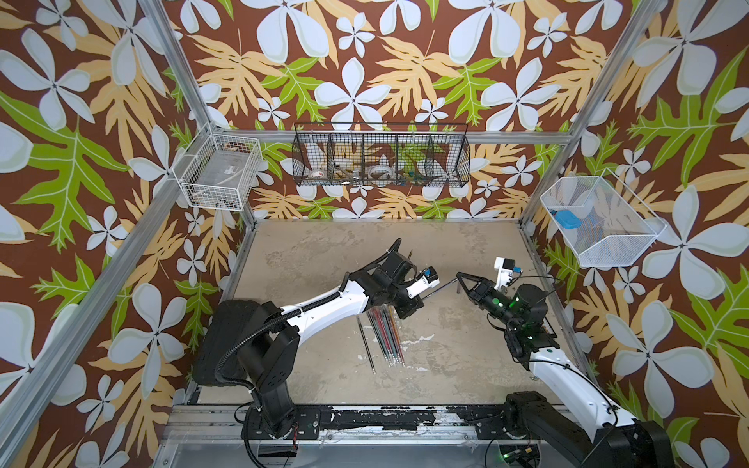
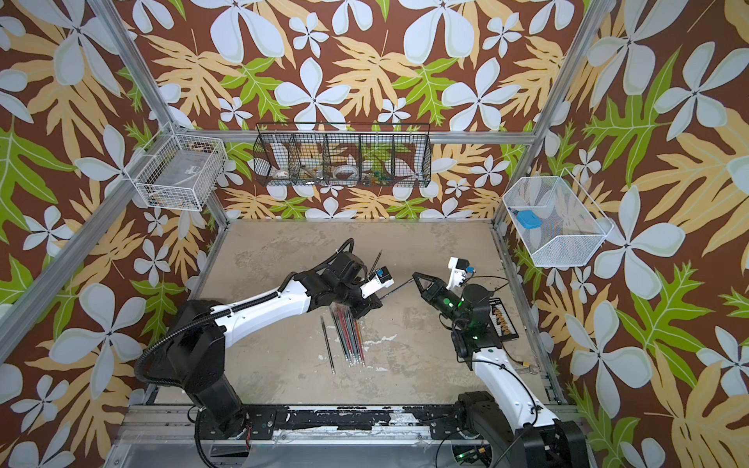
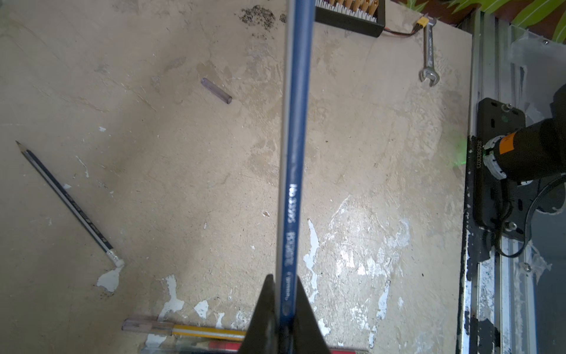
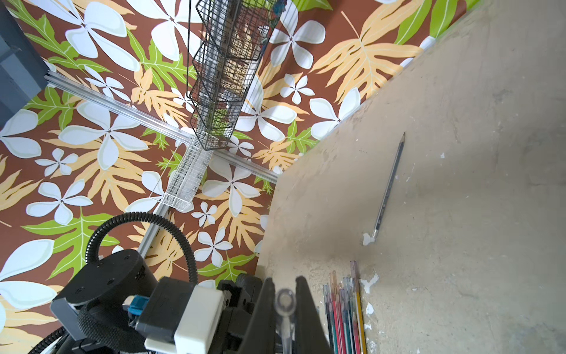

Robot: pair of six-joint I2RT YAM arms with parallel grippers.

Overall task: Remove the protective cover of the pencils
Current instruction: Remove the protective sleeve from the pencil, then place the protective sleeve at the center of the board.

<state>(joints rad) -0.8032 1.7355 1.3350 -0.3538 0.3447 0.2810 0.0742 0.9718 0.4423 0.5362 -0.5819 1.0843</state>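
Two hands meet over the desk: our left hand grips a blue pencil, our right hand is pinched on the clear cover at its tip. One loose cover lies on the desk, one lone pencil beside a bundle we cannot count, partly under the left arm. Bits in the black wire basket are too small to name.
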